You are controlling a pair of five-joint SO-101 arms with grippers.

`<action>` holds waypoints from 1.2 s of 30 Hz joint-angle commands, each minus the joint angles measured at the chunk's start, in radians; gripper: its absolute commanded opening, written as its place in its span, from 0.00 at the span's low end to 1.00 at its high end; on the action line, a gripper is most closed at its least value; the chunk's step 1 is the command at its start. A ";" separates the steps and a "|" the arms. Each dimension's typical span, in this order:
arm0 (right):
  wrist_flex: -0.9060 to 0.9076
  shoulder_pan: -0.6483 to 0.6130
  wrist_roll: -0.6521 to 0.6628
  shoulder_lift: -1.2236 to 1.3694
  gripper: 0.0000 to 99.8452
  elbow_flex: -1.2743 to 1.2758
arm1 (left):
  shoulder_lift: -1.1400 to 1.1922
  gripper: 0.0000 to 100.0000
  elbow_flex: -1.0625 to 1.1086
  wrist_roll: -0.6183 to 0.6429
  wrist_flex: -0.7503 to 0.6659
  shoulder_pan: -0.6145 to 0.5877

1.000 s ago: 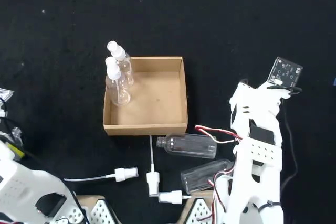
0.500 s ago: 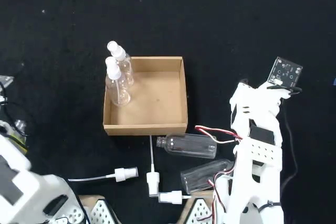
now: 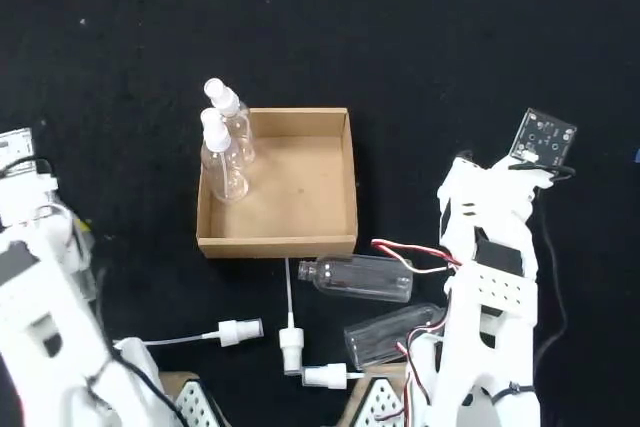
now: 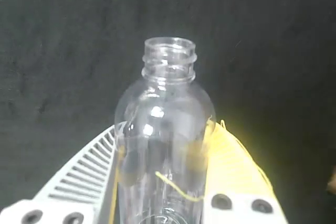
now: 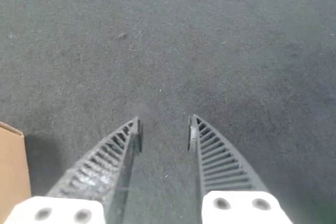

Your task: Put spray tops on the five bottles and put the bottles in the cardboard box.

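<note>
The black surface [image 3: 450,57] lies open beyond the cardboard box [image 3: 277,245] (its far half bare). The left arm [image 3: 40,287] stands at the left edge, its pincer [image 4: 165,124] clamped on an uncapped bottle [image 4: 167,93]. The right pincer [image 5: 164,124] hangs narrowly parted over bare cloth. The box holds 2 capped bottles [image 3: 225,162] in its far-left corner. 2 open bottles [image 3: 362,277] and 3 spray tops [image 3: 240,331] lie before its front wall.

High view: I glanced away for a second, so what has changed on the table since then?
The left arm swung from the near corner farther up the black table's left edge, its gripper shut on an uncapped clear plastic bottle. The right arm, brown cardboard box, two capped bottles in it, two lying bottles and three white spray tops stayed put.
</note>
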 commanded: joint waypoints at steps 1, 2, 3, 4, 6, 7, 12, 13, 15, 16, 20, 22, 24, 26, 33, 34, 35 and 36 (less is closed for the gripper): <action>0.006 -0.015 0.000 0.005 0.13 -0.013 | -0.169 0.03 0.071 0.187 -0.094 0.116; 0.006 -0.015 0.000 0.007 0.13 -0.013 | -0.189 0.03 0.093 0.203 -0.130 0.133; 0.006 -0.015 0.000 0.007 0.13 -0.013 | -0.210 0.03 0.120 0.213 -0.178 0.148; 0.006 -0.015 0.000 0.007 0.13 -0.013 | -0.229 0.03 0.153 0.222 -0.233 0.162; 0.006 -0.017 0.000 0.007 0.13 -0.013 | -0.258 0.03 0.220 0.239 -0.356 0.182; 0.006 -0.017 0.000 0.008 0.13 -0.013 | -0.275 0.03 0.260 0.244 -0.422 0.186; 0.008 -0.017 -0.003 0.008 0.13 -0.013 | -0.364 0.03 0.484 0.275 -0.763 0.188; 0.009 -0.017 -0.005 0.007 0.13 -0.013 | -0.384 0.03 0.533 0.285 -0.812 0.188; 0.009 -0.017 -0.005 0.004 0.13 -0.013 | -0.428 0.03 0.627 0.316 -0.887 0.188; 0.009 -0.017 -0.003 0.004 0.13 -0.013 | -0.453 0.03 0.667 0.325 -0.913 0.186; 0.011 -0.015 -0.002 0.001 0.13 -0.013 | -0.549 0.03 0.702 0.333 -0.848 0.173; 0.012 -0.015 -0.002 0.001 0.13 -0.013 | -0.598 0.03 0.702 0.333 -0.779 0.183; 0.029 -0.015 -0.002 0.001 0.13 -0.021 | -0.649 0.03 0.702 0.333 -0.730 0.189; 0.075 -0.015 -0.002 -0.005 0.13 -0.045 | -0.700 0.03 0.702 0.330 -0.683 0.185; 0.298 -0.015 0.000 -0.171 0.13 -0.124 | -0.813 0.03 0.700 0.331 -0.562 0.193; 0.327 -0.015 0.002 -0.211 0.13 -0.128 | -0.818 0.03 0.700 0.331 -0.562 0.193; 0.354 -0.015 0.005 -0.254 0.13 -0.130 | -0.818 0.03 0.700 0.331 -0.563 0.193; 0.382 -0.017 0.025 -0.298 0.13 -0.133 | -0.818 0.03 0.700 0.331 -0.563 0.193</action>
